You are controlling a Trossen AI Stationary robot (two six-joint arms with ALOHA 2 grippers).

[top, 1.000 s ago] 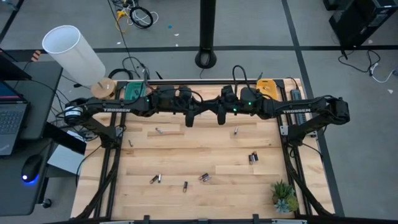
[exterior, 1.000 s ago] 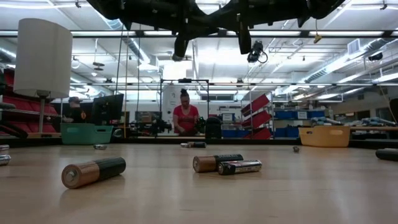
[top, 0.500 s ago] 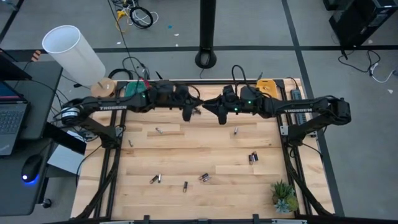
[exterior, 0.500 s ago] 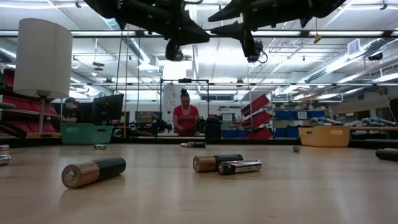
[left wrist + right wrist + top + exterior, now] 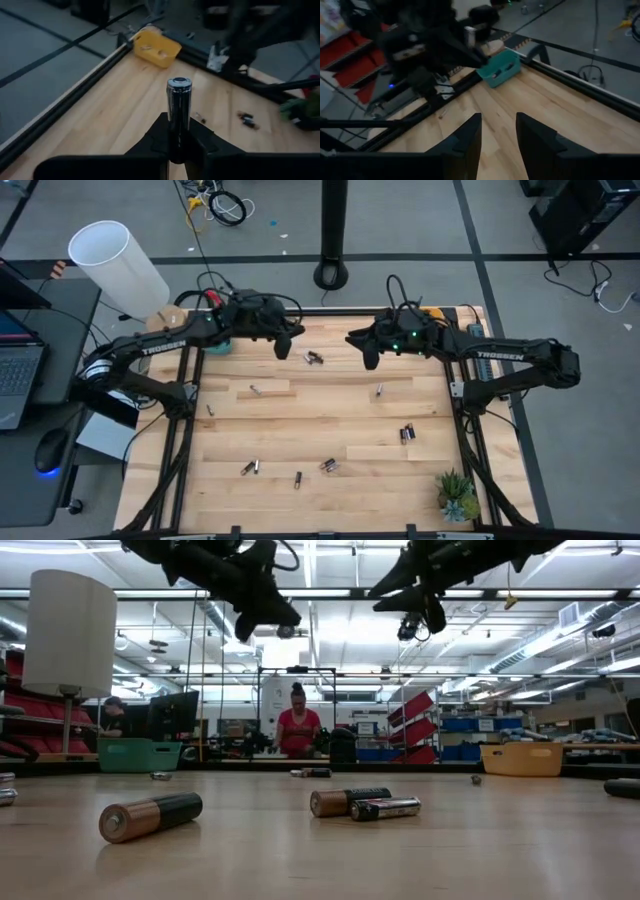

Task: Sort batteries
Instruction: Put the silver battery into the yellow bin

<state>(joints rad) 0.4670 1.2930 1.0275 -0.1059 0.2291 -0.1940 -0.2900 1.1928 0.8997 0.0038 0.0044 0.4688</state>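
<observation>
left hand (image 5: 172, 145) pinching a silvery cell (image 5: 179, 100), swinging out over the surface (image 5: 330, 425) | right hand (image 5: 497, 132) now spread, empty, pulling back right | handover still to come, cell probably heading for right hand | other batteries (image 5: 365, 804) lying scattered

You are looking at a wooden table (image 5: 330, 420) sitting inside a black frame. A teal tray (image 5: 500, 69) is resting at its far left corner and an orange tray (image 5: 156, 47) at its far right corner. A small potted plant (image 5: 456, 496) is standing at the near right corner. A white lamp (image 5: 120, 268) is leaning beside the table's left side, near a laptop (image 5: 15, 370) and a mouse (image 5: 48, 452). Beyond the table, a person in a red top (image 5: 298, 728) is standing in the room.
</observation>
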